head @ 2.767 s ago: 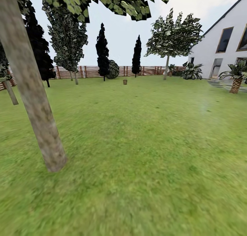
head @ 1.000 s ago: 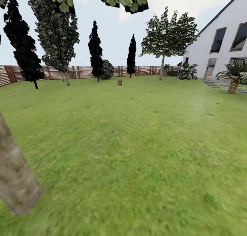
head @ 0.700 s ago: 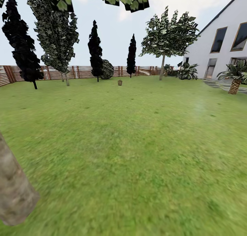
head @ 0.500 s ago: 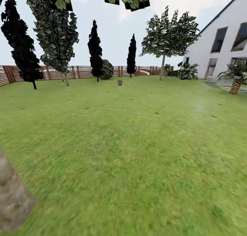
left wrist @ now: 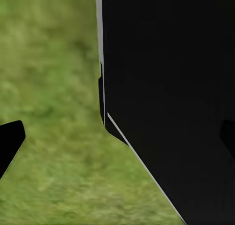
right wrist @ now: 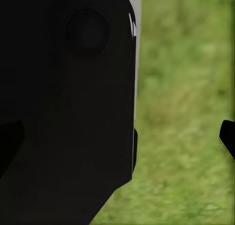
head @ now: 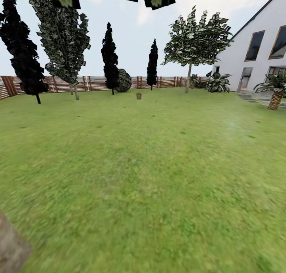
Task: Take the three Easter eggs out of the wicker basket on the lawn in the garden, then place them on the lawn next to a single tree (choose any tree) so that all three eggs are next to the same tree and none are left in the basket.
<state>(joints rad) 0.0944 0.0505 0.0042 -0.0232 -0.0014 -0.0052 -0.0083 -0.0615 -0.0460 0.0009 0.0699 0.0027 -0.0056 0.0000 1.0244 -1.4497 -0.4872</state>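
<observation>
Left gripper (left wrist: 117, 137): one dark fingertip shows at each edge of the left wrist view, so the jaws are wide apart. Nothing is in them. A big black robot part sits in between, with grass behind.
Right gripper (right wrist: 117, 137): the same here. The tips are far apart and hold nothing.
Lawn (head: 159, 166): green grass all around and under both hands.
Wicker basket (head: 139, 95): a tiny brown thing far off across the grass, near the fence (head: 91, 83).
Easter eggs: too far to see; I think they are in the basket.
Tree (head: 197, 41): a leafy one with a bare trunk stands off to the right of the basket, well apart from it.
How eggs will feel: likely small, light, smooth and round, so they may slip.
Where to hold: around the fat middle, gently.
Step now: I think the robot is on its way to the basket.
</observation>
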